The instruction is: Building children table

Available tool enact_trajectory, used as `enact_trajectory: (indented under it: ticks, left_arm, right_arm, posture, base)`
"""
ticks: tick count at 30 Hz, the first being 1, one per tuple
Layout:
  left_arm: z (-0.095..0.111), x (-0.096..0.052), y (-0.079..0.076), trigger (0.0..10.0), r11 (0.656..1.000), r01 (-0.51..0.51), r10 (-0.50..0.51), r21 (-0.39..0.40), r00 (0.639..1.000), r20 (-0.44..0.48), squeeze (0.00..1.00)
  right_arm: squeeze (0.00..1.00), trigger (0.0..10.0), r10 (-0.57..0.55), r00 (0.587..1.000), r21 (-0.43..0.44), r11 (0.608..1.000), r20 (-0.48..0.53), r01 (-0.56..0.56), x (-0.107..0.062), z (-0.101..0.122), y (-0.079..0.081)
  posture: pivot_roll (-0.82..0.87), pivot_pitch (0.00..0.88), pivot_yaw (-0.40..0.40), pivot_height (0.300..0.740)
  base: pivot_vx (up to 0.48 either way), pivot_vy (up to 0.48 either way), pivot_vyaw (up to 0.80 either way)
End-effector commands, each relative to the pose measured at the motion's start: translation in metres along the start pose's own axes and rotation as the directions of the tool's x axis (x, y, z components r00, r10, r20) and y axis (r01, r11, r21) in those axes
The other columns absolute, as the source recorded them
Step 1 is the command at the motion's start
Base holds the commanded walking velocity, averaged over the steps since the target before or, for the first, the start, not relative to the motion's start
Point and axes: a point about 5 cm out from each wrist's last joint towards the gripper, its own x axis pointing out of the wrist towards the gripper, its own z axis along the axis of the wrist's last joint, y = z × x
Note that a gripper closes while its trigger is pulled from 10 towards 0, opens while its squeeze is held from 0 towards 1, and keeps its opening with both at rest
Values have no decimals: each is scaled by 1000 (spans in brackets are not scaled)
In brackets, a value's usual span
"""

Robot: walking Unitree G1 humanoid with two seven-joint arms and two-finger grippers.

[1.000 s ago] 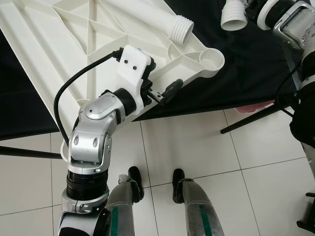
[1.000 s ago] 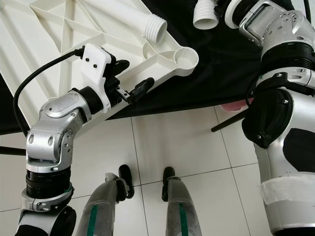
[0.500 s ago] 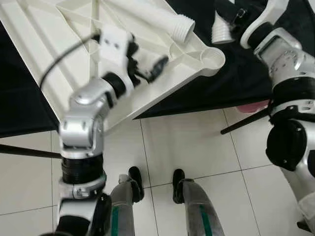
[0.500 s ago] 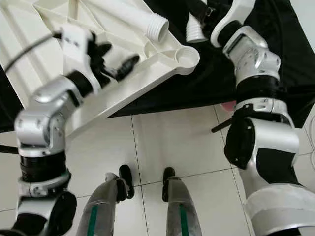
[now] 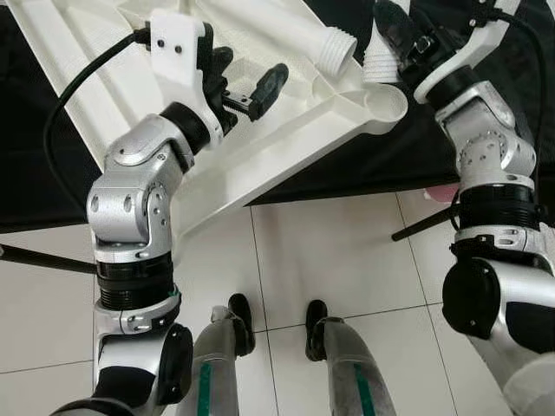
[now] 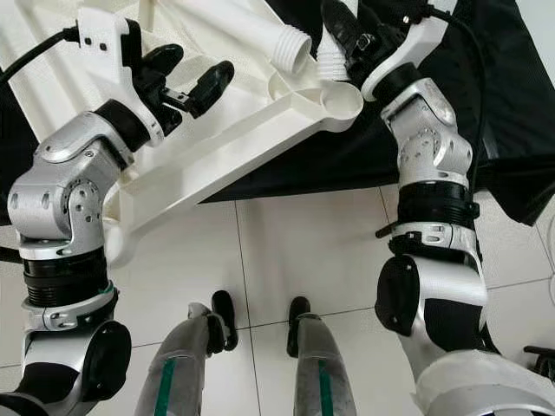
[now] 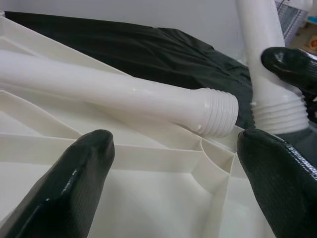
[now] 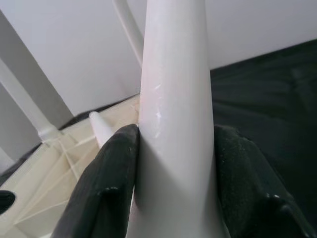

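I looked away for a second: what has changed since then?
The right claw carried its table leg in toward the corner socket of the tabletop. The left claw lifted off the tabletop's edge and hangs open above it. The loose leg stayed lying there.

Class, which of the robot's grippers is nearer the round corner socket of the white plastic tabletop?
Right. The right gripper holds a white threaded leg just above the socket; the open left gripper hovers further along the tabletop.

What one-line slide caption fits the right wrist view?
Right gripper clamps a smooth white plastic table leg above the ribbed white plastic tabletop underside.
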Motion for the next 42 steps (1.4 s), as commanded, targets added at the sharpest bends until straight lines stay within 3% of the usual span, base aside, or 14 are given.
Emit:
enact_trajectory:
  ticks: [1, 9, 17, 25, 36, 42]
  left_arm:
    - [-6, -2, -4, 10000, 999, 11, -11, -37, 1000, -9, 0]
    - [-8, 0, -11, 10000, 997, 29, -29, -68, 1000, -8, 0]
    - [-14, -1, -14, 10000, 997, 11, -12, -80, 1000, -12, 0]
    - [-23, -4, -13, 10000, 995, -28, 27, -96, 999, -17, 0]
    - [-26, -4, -13, 10000, 994, -40, 38, -103, 999, -17, 0]
    - [-14, -3, -16, 10000, 992, 16, -13, -125, 1000, 22, 0]
  right_arm:
    - [0, 10000, -1, 1000, 13, 1000, 24, 0, -9, -1, 2]
    - [0, 10000, -7, 997, 24, 1000, 73, 5, -28, -2, 13]
    - [0, 10000, 29, 996, -1, 1000, 86, -29, -33, -8, 27]
    - [0, 10000, 61, 996, 35, 997, 66, -63, -40, -22, 45]
    - [0, 10000, 74, 997, 33, 997, 26, -75, -46, -34, 51]
    - [0, 10000, 88, 996, 19, 996, -19, -88, -51, -47, 53]
  posture:
    - [-58, 297, 5, 740]
    - [-67, 273, 16, 740]
    - [-70, 252, 16, 740]
    - [-80, 197, 4, 740]
    - [-75, 164, 3, 740]
    - [-68, 145, 2, 740]
  base:
    - [0, 0, 0]
    - [0, 0, 0]
    - [0, 0, 0]
    - [0, 0, 0]
    - [0, 0, 0]
    - [0, 0, 0]
